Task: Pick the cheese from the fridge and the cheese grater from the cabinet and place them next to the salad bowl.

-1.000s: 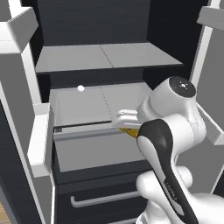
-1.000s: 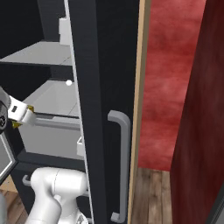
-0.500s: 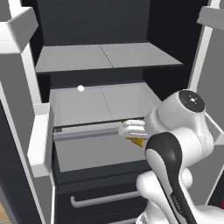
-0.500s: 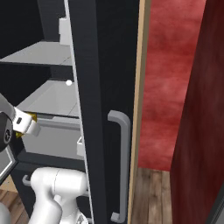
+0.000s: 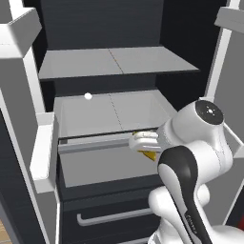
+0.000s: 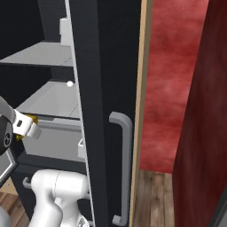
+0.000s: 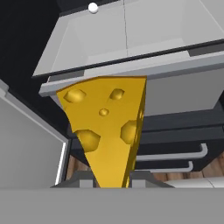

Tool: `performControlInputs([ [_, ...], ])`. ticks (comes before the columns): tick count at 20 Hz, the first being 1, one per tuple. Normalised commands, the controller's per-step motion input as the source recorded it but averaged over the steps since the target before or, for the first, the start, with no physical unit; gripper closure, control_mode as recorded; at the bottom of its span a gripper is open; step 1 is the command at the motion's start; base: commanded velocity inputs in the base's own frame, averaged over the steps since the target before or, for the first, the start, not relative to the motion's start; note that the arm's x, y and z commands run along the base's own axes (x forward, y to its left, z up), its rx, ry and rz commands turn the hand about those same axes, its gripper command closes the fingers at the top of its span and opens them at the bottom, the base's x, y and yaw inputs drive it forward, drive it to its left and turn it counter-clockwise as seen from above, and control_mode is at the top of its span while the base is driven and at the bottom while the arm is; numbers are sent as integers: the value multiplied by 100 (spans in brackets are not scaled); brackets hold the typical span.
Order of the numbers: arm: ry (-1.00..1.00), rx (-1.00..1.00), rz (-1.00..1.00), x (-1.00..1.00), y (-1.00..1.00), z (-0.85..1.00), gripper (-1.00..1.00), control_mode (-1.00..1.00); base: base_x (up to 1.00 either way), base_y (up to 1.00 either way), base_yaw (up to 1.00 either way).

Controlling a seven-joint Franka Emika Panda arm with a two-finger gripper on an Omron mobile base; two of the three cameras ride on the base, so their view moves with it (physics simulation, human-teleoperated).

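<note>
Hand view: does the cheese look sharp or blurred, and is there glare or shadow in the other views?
Hand view: cheese crisp, evenly lit, no glare, in the gripper. Left base view: fridge shelves flat grey, interior dark behind, no blur. Right base view: dark door, soft sheen on handle.

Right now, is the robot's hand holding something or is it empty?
Gripper: shut on the cheese, the yellow wedge, in front of the open fridge.

a mottled red wall stands beside a tan wooden side panel, above wood-plank floor.
</note>
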Motion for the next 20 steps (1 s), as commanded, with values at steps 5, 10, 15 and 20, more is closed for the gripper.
performControlInputs([
  [5,0,0,0,0,0,0,100,100,-1,0,0],
  [10,0,0,0,0,0,0,100,100,-40,0,0],
  [15,0,0,0,0,0,0,100,100,-65,4,0],
  [20,0,0,0,0,0,0,100,100,-65,2,0],
])
